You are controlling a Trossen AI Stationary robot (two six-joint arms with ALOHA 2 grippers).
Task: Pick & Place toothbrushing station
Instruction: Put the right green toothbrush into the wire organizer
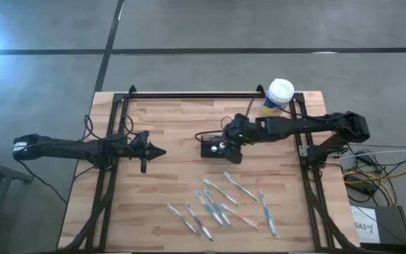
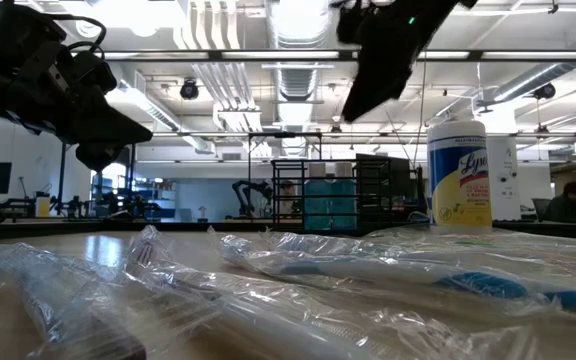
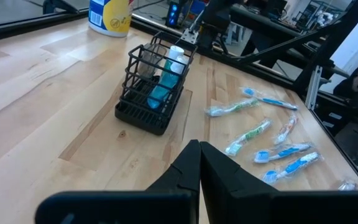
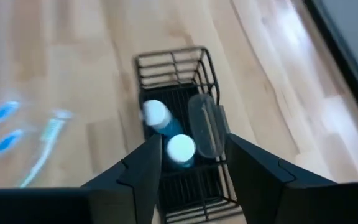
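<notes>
The toothbrushing station (image 1: 212, 147), a small black wire caddy, stands on its base on the wooden table, right of the middle. In it (image 4: 174, 68) stand two blue tubes with white caps (image 4: 180, 149) and a clear item (image 4: 205, 127). My right gripper (image 4: 191, 149) hangs open just above the caddy (image 3: 151, 93), slanting down from the table's right, its fingers apart over the caddy's contents and touching nothing. My left gripper (image 1: 162, 152) waits shut at the table's left, pointing at the caddy, with nothing between its fingers (image 3: 199, 149).
Several wrapped toothbrushes (image 1: 220, 201) lie scattered on the near half of the table, also in the left wrist view (image 3: 266, 134). A yellow canister with a white lid (image 1: 279, 95) stands at the far right corner. Black frame rails run along the table's sides.
</notes>
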